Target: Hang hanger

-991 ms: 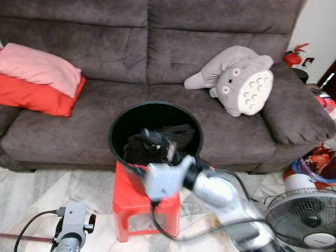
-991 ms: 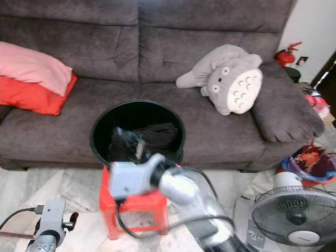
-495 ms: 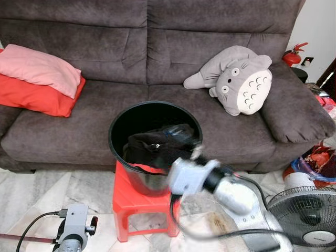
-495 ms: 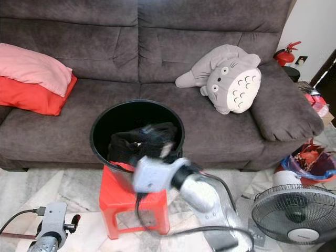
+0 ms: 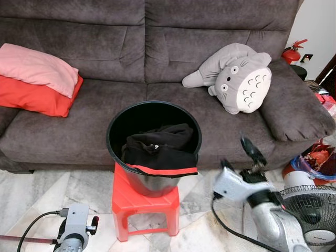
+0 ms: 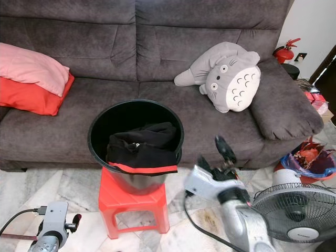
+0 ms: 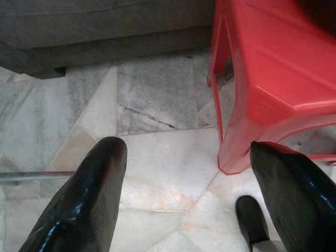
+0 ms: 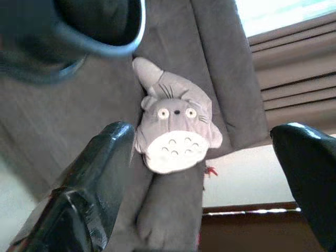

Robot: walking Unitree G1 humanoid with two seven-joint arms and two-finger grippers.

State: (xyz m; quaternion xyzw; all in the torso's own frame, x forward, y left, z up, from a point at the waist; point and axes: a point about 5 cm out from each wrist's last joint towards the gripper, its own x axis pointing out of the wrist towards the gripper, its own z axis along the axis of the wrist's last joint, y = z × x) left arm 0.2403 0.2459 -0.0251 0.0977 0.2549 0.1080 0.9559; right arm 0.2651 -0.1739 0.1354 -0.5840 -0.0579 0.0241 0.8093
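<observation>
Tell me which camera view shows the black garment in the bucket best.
The left eye view: the black garment lies unobstructed in the black bucket, its red-trimmed edge draped over the front rim. The right eye view shows much the same. In the right wrist view the bucket is only a blur, and the left wrist view catches the red stool.

Glossy red plastic stool [image 5: 144, 202], matt grey fabric sofa [image 5: 105, 63].

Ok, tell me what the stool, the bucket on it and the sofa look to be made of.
Stool: moulded red plastic, by its even colour, slight sheen and one-piece legs.
Bucket: likely plastic, glossy black inside, though its lower outside reflects like metal, so that part stays open; dark clothing lies in it.
Sofa: dark grey-brown fabric, suede-like or microfibre, matte with shaded brush marks.
</observation>
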